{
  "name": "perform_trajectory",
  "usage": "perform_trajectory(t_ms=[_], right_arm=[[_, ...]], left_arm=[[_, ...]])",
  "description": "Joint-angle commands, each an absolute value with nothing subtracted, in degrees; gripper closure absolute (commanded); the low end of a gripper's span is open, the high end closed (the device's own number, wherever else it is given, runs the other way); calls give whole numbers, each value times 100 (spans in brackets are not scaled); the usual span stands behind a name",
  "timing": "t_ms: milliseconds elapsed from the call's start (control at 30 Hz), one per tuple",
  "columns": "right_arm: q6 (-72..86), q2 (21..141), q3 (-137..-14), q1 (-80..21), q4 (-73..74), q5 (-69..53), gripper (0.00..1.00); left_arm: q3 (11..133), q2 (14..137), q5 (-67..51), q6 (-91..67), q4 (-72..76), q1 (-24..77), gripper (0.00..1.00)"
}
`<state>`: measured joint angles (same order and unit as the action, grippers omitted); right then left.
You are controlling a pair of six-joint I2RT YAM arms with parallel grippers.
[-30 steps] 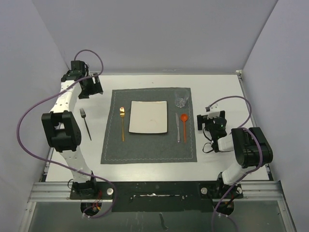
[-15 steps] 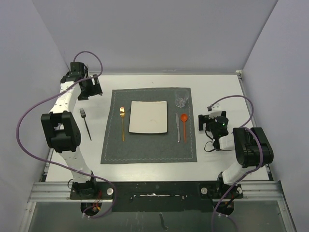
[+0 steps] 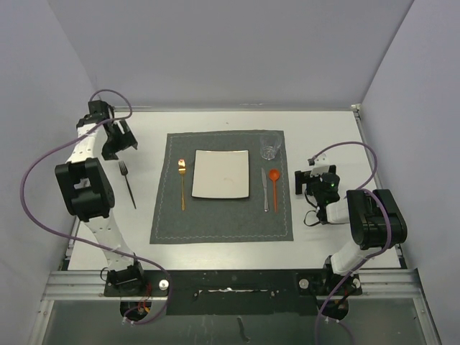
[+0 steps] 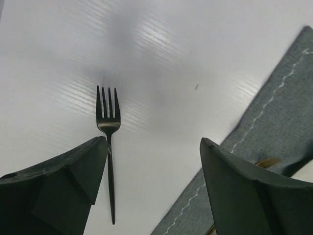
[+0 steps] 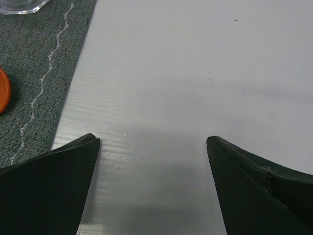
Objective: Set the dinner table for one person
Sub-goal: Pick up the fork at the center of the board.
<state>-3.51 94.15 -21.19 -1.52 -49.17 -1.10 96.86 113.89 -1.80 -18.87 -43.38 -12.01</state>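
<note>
On the white dinner table (image 3: pixel 327 136) lies a grey placemat (image 3: pixel 223 215). It carries a white square plate (image 3: pixel 221 174), a gold fork (image 3: pixel 182 183), a silver knife (image 3: pixel 264 190), an orange spoon (image 3: pixel 274 180) and a clear glass (image 3: pixel 269 147). Left of the mat, on the bare table, rests a black fork (image 3: pixel 128 184) (image 4: pixel 108 147). My left gripper (image 3: pixel 119 142) (image 4: pixel 153 142) hovers open just beyond that fork's tines, holding nothing. At the mat's right edge my right gripper (image 3: pixel 305 181) (image 5: pixel 152 139) stands wide open over bare table.
Grey walls close in the table on the left, back and right. A black metal rail (image 3: pixel 237 284) runs along the near edge between the arm bases. The right wrist view shows the mat's stitched edge (image 5: pixel 44 78), the orange spoon (image 5: pixel 3 90) and the glass base (image 5: pixel 19 4).
My left arm has swung left, carrying its gripper away from the mat's far left corner to above the black fork's tines. The right gripper has barely shifted.
</note>
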Motion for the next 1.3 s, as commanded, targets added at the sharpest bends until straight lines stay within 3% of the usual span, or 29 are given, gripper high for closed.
perform_trajectory(t_ms=[0, 233, 800, 1267], right_arm=[[-290, 9308, -2275, -132, -5177, -150, 2], [-289, 9306, -2272, -133, -5177, -152, 2], [-286, 9308, -2277, -131, -5176, -150, 2], [-283, 9308, -2274, -129, -5174, -149, 2]], left_arm=[[10267, 11973, 102, -1945, -4549, -1242, 25], [10786, 12678, 291, -1931, -4720, -1275, 26], [10667, 12850, 941, -1848, -4784, -1442, 26], [10864, 13387, 642, -1966, -4804, -1520, 36]])
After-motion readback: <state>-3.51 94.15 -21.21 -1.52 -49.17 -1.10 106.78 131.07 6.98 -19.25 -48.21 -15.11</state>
